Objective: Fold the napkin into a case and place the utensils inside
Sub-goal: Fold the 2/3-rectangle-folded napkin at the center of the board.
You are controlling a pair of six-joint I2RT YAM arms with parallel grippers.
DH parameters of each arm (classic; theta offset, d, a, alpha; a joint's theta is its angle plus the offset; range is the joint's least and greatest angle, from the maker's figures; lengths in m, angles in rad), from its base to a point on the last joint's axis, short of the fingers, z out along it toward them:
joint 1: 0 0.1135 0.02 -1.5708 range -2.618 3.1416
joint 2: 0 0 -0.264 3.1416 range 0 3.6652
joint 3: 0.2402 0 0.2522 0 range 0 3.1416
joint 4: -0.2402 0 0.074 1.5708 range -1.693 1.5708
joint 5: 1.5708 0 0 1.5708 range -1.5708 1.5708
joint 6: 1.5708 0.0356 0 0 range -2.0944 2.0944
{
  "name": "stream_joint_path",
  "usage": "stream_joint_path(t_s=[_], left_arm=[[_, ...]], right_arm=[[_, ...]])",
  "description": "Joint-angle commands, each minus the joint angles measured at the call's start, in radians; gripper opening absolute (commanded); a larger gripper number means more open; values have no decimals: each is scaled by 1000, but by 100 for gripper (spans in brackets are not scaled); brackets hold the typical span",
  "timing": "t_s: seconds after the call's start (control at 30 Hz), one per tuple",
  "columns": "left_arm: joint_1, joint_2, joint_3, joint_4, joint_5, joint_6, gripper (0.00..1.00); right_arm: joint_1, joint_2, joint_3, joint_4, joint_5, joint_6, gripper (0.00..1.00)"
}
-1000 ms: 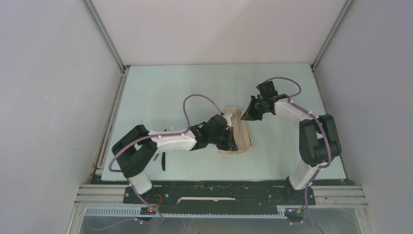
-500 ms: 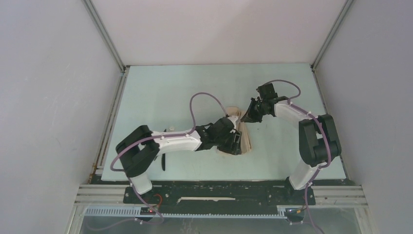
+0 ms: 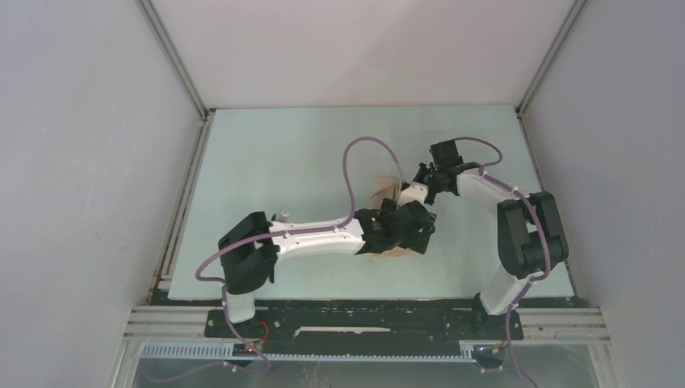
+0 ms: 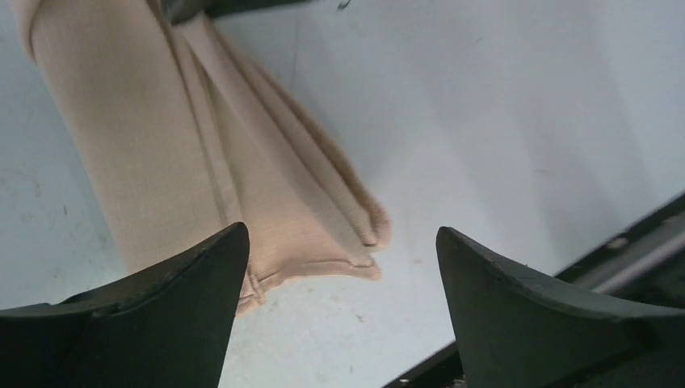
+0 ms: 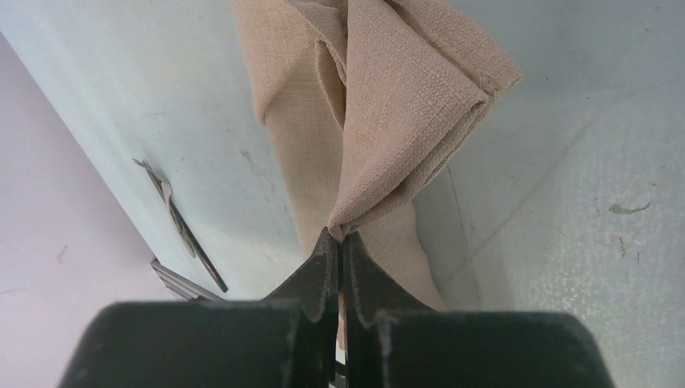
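The beige napkin (image 3: 386, 194) lies mid-table, folded into a long narrow strip. In the left wrist view its near end (image 4: 266, 202) rests flat on the table with layered hems showing. My left gripper (image 4: 341, 233) hovers wide open over that end, nothing between its fingers. My right gripper (image 5: 342, 236) is shut on a fold at the napkin's (image 5: 404, 89) far end and holds it raised off the table. The silver fork (image 5: 165, 192) and black knife (image 5: 206, 267) lie together far to the left of the cloth. The left arm hides most of them in the top view.
The black front rail (image 4: 638, 234) of the table runs on the near side of my left gripper. The left arm (image 3: 315, 236) stretches low across the table's near half. Grey walls close off the left and right sides and a white one the back.
My left gripper has opened and let go of the napkin's near end, and its arm has reached further right. The right gripper stays shut on the cloth and has barely moved.
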Motion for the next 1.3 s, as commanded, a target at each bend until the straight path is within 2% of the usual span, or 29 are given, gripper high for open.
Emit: stream_joint_path(t_s=[0.0,0.17,0.43,0.6,1.07,1.2,1.27], left_arm=[[-26,42,8,-44,-178,21,93],[-49,86,55,-46,-221,5,90],[-64,119,56,19,-186,42,96],[-64,148,61,55,-193,70,94],[-70,204,111,40,-269,82,66],[-70,199,112,31,-262,78,50],[-70,194,110,28,-248,76,45]], right_arm=[[-5,-55,-4,-8,-23,39,0],[-1,-69,-2,-13,-5,42,0],[0,-68,-1,-41,21,0,0],[2,-83,-1,-61,60,-23,0],[-3,-90,-2,-87,87,-35,0],[-3,-92,-1,-89,88,-33,0],[-3,-94,-1,-89,88,-31,0]])
